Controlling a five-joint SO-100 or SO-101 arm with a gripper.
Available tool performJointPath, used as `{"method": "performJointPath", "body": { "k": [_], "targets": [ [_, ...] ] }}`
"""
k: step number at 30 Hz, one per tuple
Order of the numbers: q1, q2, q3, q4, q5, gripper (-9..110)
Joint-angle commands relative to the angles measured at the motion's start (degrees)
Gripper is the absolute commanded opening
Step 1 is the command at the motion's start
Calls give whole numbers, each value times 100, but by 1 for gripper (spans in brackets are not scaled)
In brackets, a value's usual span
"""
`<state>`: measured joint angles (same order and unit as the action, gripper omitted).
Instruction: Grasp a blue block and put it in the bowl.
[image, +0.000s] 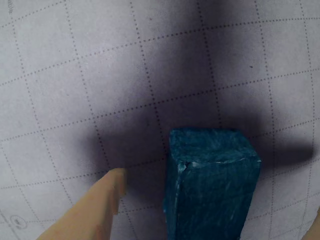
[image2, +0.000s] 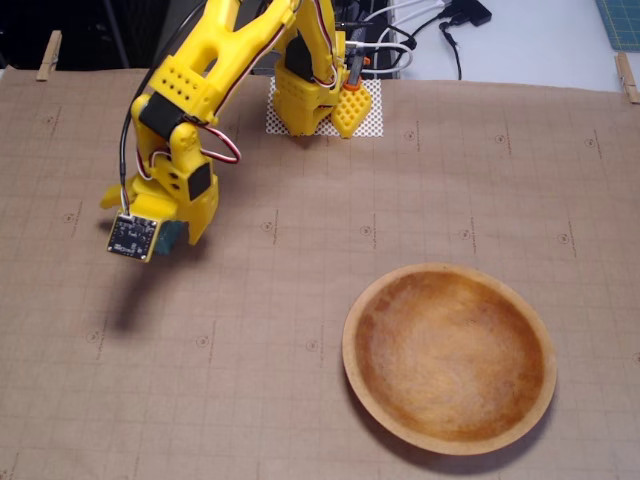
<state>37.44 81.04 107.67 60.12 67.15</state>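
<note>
Blue block between the yellow arm's open fingers, resting on the worktop, well apart from the bowl.

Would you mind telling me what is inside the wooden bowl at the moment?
Nothing shows inside the bowl: its mottled orange-brown interior is bare and fully in sight in the fixed view. The blue block is elsewhere, at the tool over the paper mat.

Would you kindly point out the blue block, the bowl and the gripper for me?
blue block (image: 212, 185): wrist view, on its streaky front face.
bowl (image2: 449, 352): fixed view, on the empty orange-brown inside.
gripper (image2: 172, 236): fixed view, at the fingers around the block.
</note>
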Motion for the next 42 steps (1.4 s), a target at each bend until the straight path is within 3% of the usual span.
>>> {"method": "performJointPath", "body": {
  "k": [1,24,35,42],
  "targets": [
    [158,-26,-334,-44,-44,51],
    [431,-123,-290,35,-105,50],
    [431,-53,-299,35,-378,27],
    [369,-44,-316,35,-334,22]
  ]
}}
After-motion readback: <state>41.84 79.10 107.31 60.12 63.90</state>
